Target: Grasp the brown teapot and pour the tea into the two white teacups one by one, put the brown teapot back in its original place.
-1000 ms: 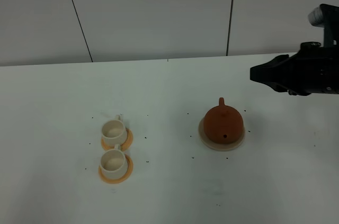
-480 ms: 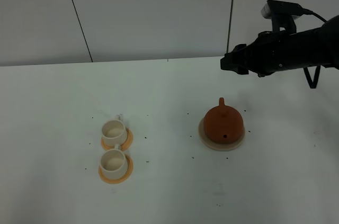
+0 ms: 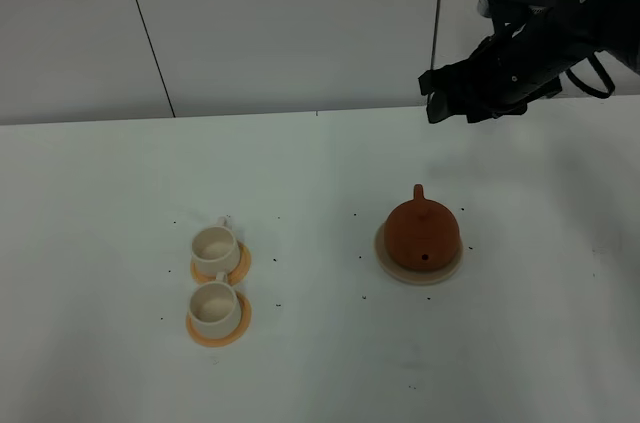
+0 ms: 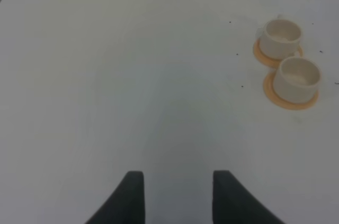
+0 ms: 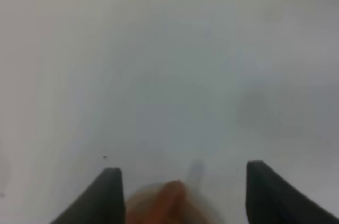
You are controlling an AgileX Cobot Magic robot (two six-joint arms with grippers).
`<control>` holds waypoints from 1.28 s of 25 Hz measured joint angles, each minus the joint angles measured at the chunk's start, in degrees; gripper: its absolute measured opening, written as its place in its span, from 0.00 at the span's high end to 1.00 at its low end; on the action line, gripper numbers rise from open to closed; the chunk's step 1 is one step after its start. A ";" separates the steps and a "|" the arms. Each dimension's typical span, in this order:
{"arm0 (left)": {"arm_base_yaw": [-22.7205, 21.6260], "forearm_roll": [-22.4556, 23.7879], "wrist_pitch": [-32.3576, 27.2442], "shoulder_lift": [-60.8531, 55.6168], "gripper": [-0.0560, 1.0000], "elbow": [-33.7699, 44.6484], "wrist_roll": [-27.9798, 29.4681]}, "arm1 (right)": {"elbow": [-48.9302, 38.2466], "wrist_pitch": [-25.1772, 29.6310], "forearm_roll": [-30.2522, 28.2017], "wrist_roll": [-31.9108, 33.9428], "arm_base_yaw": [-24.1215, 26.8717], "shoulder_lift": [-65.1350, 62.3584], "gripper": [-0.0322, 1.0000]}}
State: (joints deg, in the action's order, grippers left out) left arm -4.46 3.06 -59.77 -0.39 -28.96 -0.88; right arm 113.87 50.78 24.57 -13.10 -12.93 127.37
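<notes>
The brown teapot [image 3: 422, 233] sits on its beige coaster, the original place [image 3: 392, 269], right of the table's middle, handle toward the back. The two white teacups [image 3: 215, 247] [image 3: 212, 306] stand on orange saucers at the left, one in front of the other. My right gripper [image 3: 432, 95] hangs high above and behind the teapot. In the right wrist view its jaws stand wide apart [image 5: 183, 171], open and empty, with the blurred teapot [image 5: 169, 205] low between them. My left gripper [image 4: 177, 181] is open over bare table, well away from the teacups [image 4: 280, 34] [image 4: 299, 74].
The white tabletop [image 3: 320, 163] carries small dark specks around the cups and teapot. A pale panelled wall [image 3: 290, 23] stands behind the table's back edge. The left arm does not show in the exterior high view.
My right arm has swung in from the right edge, moving left and downward, and its tip now sits above and behind the teapot. Teapot and cups have not moved.
</notes>
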 joint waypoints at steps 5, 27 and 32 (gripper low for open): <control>0.00 0.00 0.00 0.00 0.59 0.00 0.00 | 5.48 5.02 -1.27 1.34 -0.86 4.17 0.49; 0.00 0.00 0.00 0.00 0.59 0.00 0.00 | 6.27 4.10 -17.07 6.66 -9.16 10.55 0.49; 0.00 0.05 0.00 0.00 0.59 0.00 0.00 | 6.27 2.20 -19.17 7.23 -9.16 11.59 0.49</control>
State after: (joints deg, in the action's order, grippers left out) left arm -4.46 3.11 -59.77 -0.39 -28.96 -0.88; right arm 120.15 52.98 5.40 -5.86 -22.09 138.96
